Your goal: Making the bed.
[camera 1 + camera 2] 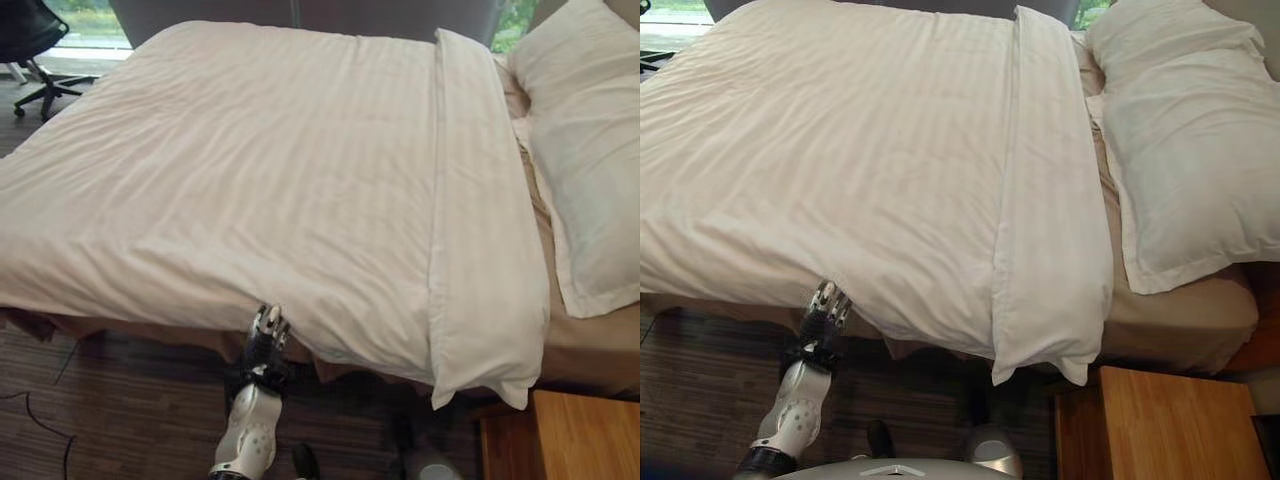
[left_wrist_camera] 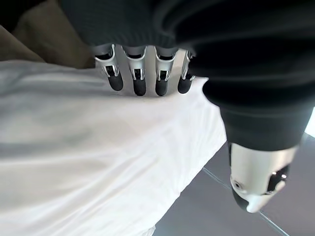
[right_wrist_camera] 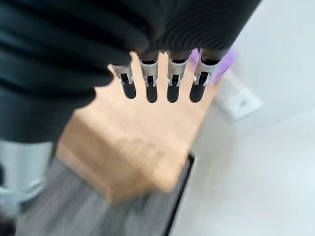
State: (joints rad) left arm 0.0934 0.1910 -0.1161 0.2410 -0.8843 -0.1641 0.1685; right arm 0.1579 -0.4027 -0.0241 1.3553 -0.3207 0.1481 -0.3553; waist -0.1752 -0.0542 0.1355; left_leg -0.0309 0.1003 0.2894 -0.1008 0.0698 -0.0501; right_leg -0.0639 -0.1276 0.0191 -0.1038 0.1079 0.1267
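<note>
Duvet (image 1: 250, 170) lies spread over the bed, near edge overhanging. Left hand (image 1: 268, 332) rests straight-fingered against that edge, grasping nothing; right hand (image 3: 162, 81) hangs open above a wooden nightstand (image 1: 1170, 420). Judged step: smoothing. Next: straighten the overhang.

You see the white duvet (image 1: 250, 170) spread over the bed (image 1: 590, 350). Your left robot hand (image 1: 266, 335) touches its near edge. A pillow (image 1: 585, 150) lies beside the duvet's folded top.

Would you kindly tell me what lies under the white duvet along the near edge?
Under the white duvet a tan sheet shows, with the left hand at the hem; anything further beneath is covered.
</note>
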